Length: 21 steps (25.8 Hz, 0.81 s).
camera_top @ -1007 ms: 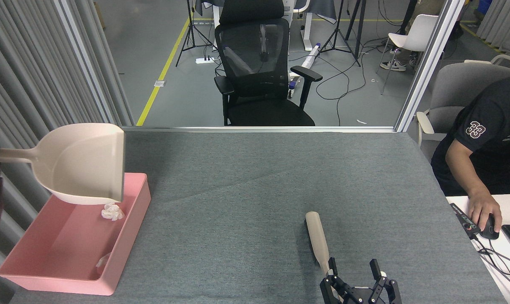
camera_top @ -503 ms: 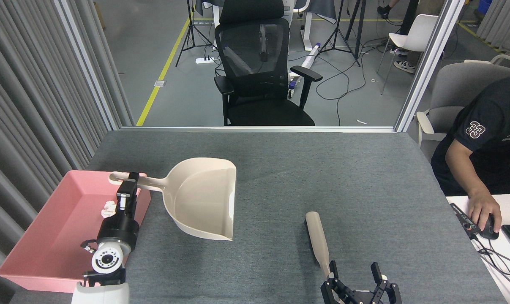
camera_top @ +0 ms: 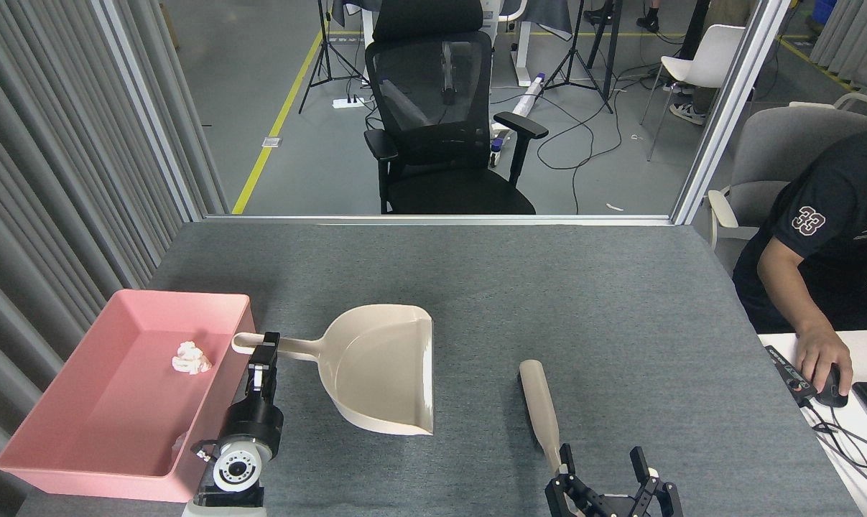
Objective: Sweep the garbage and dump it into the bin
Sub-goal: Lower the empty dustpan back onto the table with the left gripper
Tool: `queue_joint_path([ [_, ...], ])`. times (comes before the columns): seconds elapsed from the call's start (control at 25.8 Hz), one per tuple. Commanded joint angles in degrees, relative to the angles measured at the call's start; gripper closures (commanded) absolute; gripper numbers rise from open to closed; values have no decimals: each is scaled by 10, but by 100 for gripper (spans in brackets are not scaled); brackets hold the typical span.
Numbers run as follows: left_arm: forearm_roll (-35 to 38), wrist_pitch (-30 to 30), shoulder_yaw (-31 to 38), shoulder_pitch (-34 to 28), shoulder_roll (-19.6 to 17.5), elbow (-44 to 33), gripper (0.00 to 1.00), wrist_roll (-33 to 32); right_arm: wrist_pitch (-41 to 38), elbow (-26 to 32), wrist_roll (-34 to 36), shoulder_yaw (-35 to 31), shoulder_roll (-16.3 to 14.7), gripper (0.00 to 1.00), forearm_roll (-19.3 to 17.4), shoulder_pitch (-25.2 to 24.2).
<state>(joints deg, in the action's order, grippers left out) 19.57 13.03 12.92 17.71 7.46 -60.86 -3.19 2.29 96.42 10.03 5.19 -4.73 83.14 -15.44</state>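
Tissue garbage (camera_top: 191,357) lies in the pink bin (camera_top: 59,459) at the table's left edge as the robot holds an empty dustpan beside it.

A second wad shows faintly against the bin's near right wall. The left gripper (camera_top: 263,350), closed on the handle of the beige dustpan (camera_top: 379,378), sits just right of the bin wall; the handle's long axis runs left to right, the pan's mouth facing right over bare grey felt. The brush (camera_top: 540,413) lies well apart to the right, its handle running toward the right gripper (camera_top: 605,470), whose fingers stand spread and empty just beside the handle's near end. No wads show on the tabletop (camera_top: 548,287). A seated person (camera_top: 821,244) works a mouse at the right edge.
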Motion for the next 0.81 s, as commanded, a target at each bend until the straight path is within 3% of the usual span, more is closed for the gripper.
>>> queue_joint_path([
  [0.0,-3,23,1,0,0,21,78,3,0,0,-2,0,1,2,0,0],
  [0.43,-8,82,4,2,1,107,77,15,0,1,-2,0,1,2,0,-5],
  [0.54,-8,98,5,4,2,110,72,29,0,1,-2,0,2,2,0,-5],
  [0.77,-3,98,1,5,2,111,50,37,0,3,-2,0,1,2,0,-5],
])
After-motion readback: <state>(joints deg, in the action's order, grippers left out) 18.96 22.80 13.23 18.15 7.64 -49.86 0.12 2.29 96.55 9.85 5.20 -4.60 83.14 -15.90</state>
